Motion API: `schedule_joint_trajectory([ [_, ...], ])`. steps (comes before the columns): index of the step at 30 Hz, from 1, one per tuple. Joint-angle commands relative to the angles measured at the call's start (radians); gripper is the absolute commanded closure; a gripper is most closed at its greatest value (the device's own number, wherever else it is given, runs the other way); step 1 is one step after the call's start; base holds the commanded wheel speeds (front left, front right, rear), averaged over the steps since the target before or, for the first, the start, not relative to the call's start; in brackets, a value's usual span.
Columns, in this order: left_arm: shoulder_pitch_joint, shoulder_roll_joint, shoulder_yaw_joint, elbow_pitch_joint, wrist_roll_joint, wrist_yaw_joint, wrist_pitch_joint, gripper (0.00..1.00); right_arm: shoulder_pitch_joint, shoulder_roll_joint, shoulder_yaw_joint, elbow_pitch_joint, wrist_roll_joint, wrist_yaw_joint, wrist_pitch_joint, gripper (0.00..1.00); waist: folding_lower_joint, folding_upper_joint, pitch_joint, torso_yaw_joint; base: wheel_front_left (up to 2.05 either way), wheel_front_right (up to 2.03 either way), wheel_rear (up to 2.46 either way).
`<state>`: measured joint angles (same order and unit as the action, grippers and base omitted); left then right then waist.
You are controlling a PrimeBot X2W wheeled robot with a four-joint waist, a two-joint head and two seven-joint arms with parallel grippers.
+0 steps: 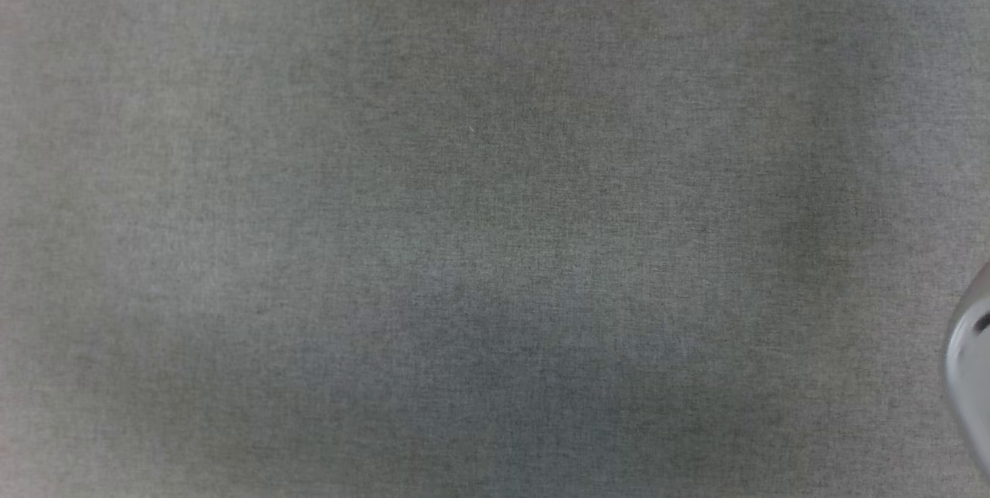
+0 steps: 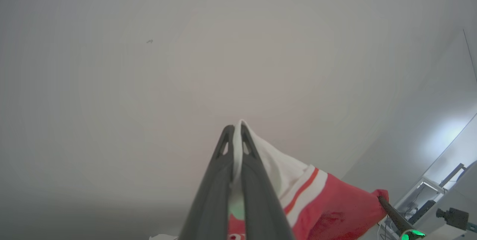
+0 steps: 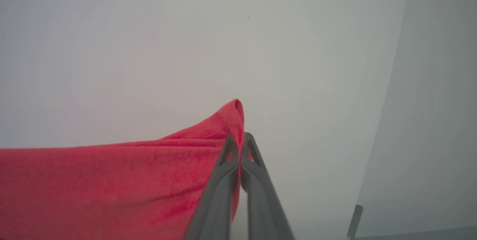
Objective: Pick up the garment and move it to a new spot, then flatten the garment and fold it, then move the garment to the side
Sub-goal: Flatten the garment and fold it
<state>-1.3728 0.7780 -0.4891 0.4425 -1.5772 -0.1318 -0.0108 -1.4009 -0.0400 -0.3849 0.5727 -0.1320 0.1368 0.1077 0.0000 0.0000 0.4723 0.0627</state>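
Both wrist views look up at a pale wall. In the left wrist view my left gripper (image 2: 237,130) is shut on the white sleeve of the garment (image 2: 335,202). From there the striped trim and red body stretch down to the right, where a dark finger (image 2: 393,214) of the other arm meets the far red corner. In the right wrist view my right gripper (image 3: 240,139) is shut on a red edge of the garment (image 3: 111,184), which spreads to the left in a taut sheet. The lettering is mostly hidden.
The head view looks down on a grey fabric surface (image 1: 464,212), with a pale piece of arm (image 1: 971,366) at the right edge. A metal rack and a black camera (image 2: 452,217) stand low at the right of the left wrist view.
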Motion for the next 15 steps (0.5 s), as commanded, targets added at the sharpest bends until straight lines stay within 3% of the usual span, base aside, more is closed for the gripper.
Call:
schedule_joint_trajectory([
  [1,0.042,0.025,-0.005,-0.027,0.009,0.002,-0.002,1.0,0.039,-0.019,-0.004,-0.005,0.001,-0.01,0.011,1.0,0.0,0.0,-0.003,0.0,0.0,0.0,0.0],
  [8,0.401,0.045,-0.015,-0.204,-0.033,0.002,-0.033,1.0,0.328,-0.03,0.132,-0.123,0.081,-0.007,0.086,1.0,0.0,0.0,-0.027,0.006,0.0,0.0,0.0],
  [15,0.748,0.059,0.013,-0.377,-0.034,0.002,-0.109,1.0,0.749,-0.082,0.223,-0.471,0.255,-0.007,0.219,1.0,0.0,0.0,-0.073,0.017,0.0,0.0,0.0],
])
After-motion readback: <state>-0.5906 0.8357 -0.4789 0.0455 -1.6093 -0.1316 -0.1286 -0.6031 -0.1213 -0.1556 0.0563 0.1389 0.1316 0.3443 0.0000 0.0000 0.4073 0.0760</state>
